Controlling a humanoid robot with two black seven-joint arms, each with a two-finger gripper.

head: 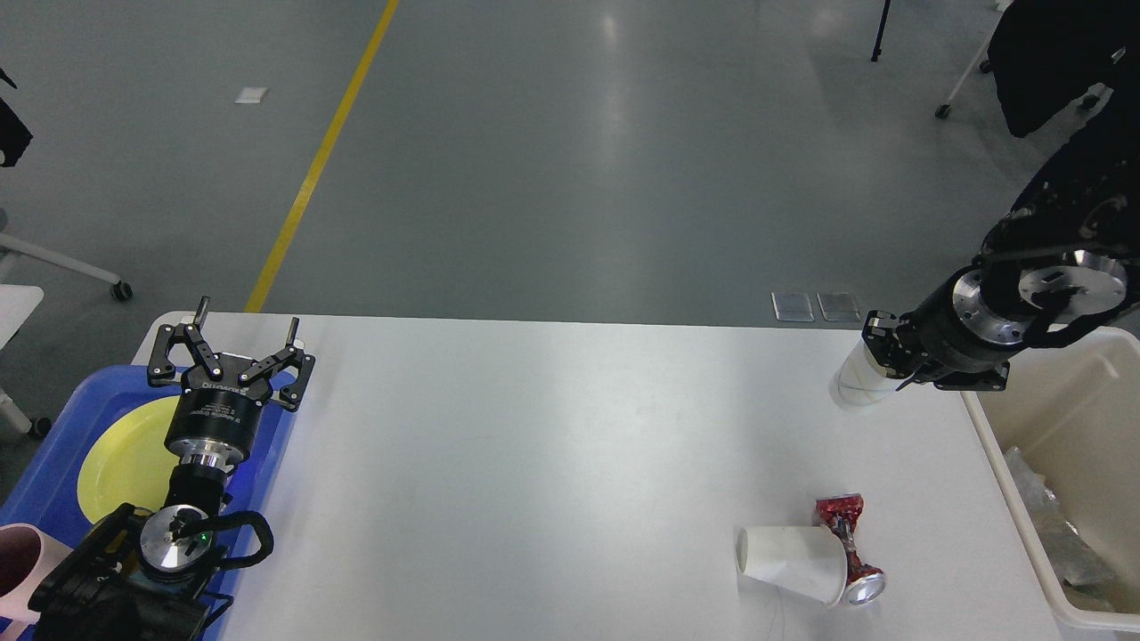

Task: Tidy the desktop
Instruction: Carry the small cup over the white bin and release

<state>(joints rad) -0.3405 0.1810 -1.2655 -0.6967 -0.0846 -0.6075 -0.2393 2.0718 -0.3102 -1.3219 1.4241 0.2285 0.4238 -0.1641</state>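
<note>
The white desktop [552, 445] fills the middle of the head view. My right gripper [877, 352] is at the desktop's far right and is shut on a white paper cup [855, 378], held roughly upright above the desktop. A second white paper cup [791, 561] lies on its side near the front right, touching a crushed red can [850, 547]. My left gripper [245, 334] is open and empty, above the far edge of the blue tray [53, 463] at the left.
A yellow plate [125, 454] lies in the blue tray, and a pink cup [22, 570] stands at its near left. A cream bin [1069, 463] with crumpled clear plastic inside stands off the desktop's right edge.
</note>
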